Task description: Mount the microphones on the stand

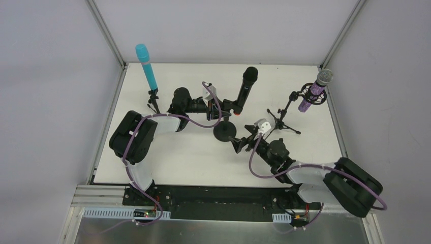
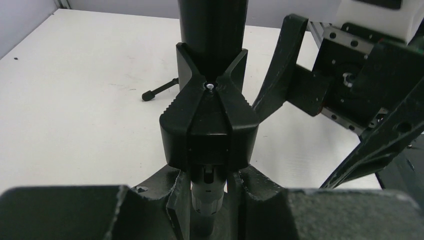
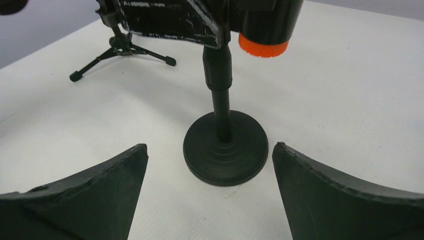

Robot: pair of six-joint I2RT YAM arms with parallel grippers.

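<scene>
Right jaws spread, round stand base (image 3: 225,148) just ahead, white table (image 3: 350,75) around

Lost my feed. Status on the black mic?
Left gripper shut on stand. Right gripper open, at base. Black mic in clip. No obstruction seen.

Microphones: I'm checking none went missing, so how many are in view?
3. The turquoise microphone stands in the far-left stand; the black microphone sits in the round-based middle stand; the purple microphone hangs in the far-right tripod stand. None appears hidden.
</scene>
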